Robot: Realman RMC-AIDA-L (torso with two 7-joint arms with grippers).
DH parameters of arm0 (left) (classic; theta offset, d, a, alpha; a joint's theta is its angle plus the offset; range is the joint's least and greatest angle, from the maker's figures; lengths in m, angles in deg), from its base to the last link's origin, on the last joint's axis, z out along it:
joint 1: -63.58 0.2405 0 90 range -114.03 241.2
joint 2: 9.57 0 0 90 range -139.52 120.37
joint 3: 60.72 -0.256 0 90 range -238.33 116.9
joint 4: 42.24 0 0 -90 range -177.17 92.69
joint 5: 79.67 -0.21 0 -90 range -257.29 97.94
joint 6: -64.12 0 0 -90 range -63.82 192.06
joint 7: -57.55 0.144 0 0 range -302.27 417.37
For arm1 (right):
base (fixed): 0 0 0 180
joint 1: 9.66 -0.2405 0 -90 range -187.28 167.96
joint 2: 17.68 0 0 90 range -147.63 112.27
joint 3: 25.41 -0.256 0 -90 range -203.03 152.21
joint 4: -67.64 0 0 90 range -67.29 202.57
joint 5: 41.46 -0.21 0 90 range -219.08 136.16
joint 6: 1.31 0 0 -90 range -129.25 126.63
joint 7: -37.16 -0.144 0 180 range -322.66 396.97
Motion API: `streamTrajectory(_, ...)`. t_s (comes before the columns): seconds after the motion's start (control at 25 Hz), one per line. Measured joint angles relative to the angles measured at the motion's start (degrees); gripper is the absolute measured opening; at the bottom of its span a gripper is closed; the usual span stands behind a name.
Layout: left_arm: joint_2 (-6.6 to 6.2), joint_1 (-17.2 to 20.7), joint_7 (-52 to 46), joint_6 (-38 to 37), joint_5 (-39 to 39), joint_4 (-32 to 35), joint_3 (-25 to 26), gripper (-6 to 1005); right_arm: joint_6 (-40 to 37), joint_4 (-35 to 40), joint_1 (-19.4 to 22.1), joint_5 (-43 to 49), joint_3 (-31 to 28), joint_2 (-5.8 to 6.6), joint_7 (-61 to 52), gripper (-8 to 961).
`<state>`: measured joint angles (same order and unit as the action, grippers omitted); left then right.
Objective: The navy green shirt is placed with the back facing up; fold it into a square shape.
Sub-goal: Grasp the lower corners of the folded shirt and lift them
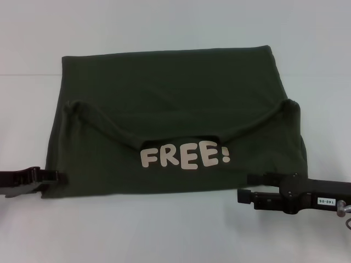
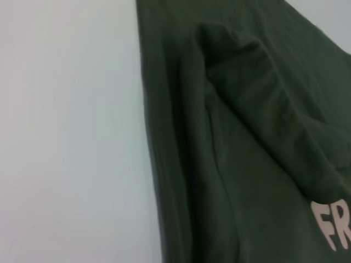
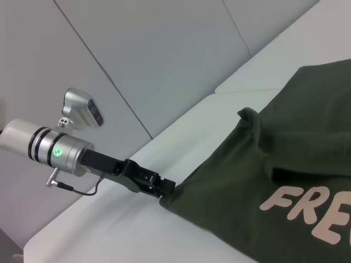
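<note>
Worktop [image 1: 164,230]: white, smooth, with a faint seam visible in my right wrist view. One item lies directly on it, the shirt [image 1: 164,93], dark olive green, spread flat across the middle. Its near portion is folded over, so the white "FREE!" lettering faces up near the front edge. The folded layer's two outer corners stand slightly raised. Bare worktop surrounds the shirt on the far, left and near sides.
</note>
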<state>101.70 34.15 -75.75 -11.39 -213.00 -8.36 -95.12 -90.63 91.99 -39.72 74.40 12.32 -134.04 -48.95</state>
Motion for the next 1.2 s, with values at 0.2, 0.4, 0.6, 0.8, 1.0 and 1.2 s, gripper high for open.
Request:
streamTrajectory(0.2, -0.01, -0.02, 0.00, 0.19, -0.11, 0.04, 0.01, 477, -0.13, 0.00, 0.00, -0.03, -0.17, 0.00, -0.02, 843)
streamTrajectory(0.4, -0.01, -0.06, 0.45, 0.03, -0.21, -0.03, -0.26, 277, -0.17, 0.00, 0.00, -0.12, -0.21, 0.00, -0.03, 836)
streamTrajectory(0.6, 0.07, -0.11, 0.57, 0.10, -0.33, -0.04, -0.98, 64, -0.51, 0.00, 0.00, -0.19, -0.32, 0.01, -0.19, 829)
streamTrajectory(0.8, 0.07, -0.24, 0.59, -0.14, -0.35, -0.04, -1.01, 16, -2.41, 2.73, 0.25, -0.32, -0.81, 0.90, -6.02, 823)
streamTrajectory(1.0, -0.02, -0.28, 0.59, -0.26, -0.35, -0.05, -0.92, 14, -3.77, 13.63, 1.49, 1.69, -0.79, 3.49, -26.17, 816)
streamTrajectory(1.2, -0.42, -0.09, 0.57, -0.63, 0.02, 0.02, -0.54, 14, -5.07, 21.07, -0.25, 11.97, -1.12, 8.12, -48.43, 809)
